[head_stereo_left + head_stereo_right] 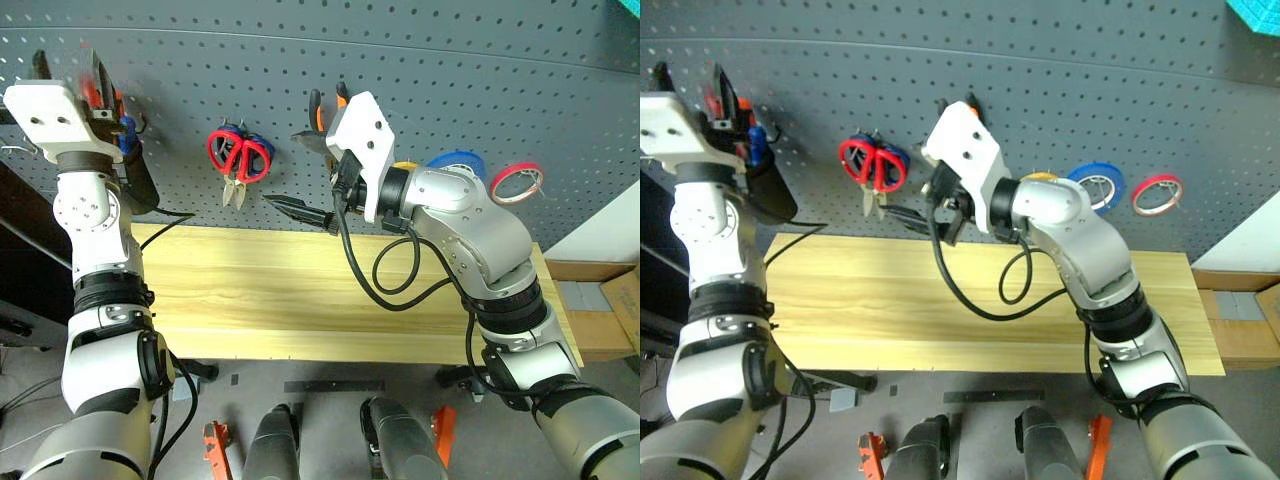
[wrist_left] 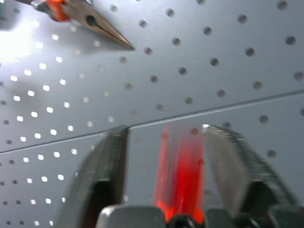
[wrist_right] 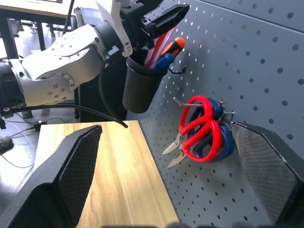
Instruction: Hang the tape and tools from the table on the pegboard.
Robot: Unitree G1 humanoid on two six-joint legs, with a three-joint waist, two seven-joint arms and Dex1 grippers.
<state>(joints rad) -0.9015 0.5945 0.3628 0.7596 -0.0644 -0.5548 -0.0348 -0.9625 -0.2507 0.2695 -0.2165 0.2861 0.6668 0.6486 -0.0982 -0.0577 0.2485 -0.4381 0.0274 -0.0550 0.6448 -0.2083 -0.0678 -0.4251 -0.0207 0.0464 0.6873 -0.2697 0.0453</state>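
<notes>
Left gripper [image 2: 164,142]: at about ten o'clock in the head views, up against the dark grey perforated pegboard [image 1: 450,90] over a black plastic cup; its two black fingers stand apart, with the slim screwdriver with a translucent red handle [image 2: 180,175] between them, and whether they touch it I cannot tell.
Screwdriver handling: light, stiff, smooth plastic and likely slippery; best taken across the handle's middle.
Black cup [image 3: 140,85]: hooked on the board at ten o'clock; holds an orange-handled [image 3: 174,45] and a blue-handled screwdriver [image 3: 164,61], the red one going in beside them.
Red-handled scissors [image 1: 240,157]: hang at eleven o'clock over a blue-handled pair; rigid, pointed, best held by the loops.
Right gripper [image 3: 168,175]: near twelve o'clock, fingers spread wide, empty, aimed at the scissors.
Orange-and-black-handled pliers [image 1: 318,112]: hang just behind that hand.
Tape rings: blue [image 1: 456,163] and red [image 1: 516,182] at two o'clock, a yellow edge [image 1: 1040,176] beside them.
Light-wood plank table [image 1: 260,300]: carries no tools.
</notes>
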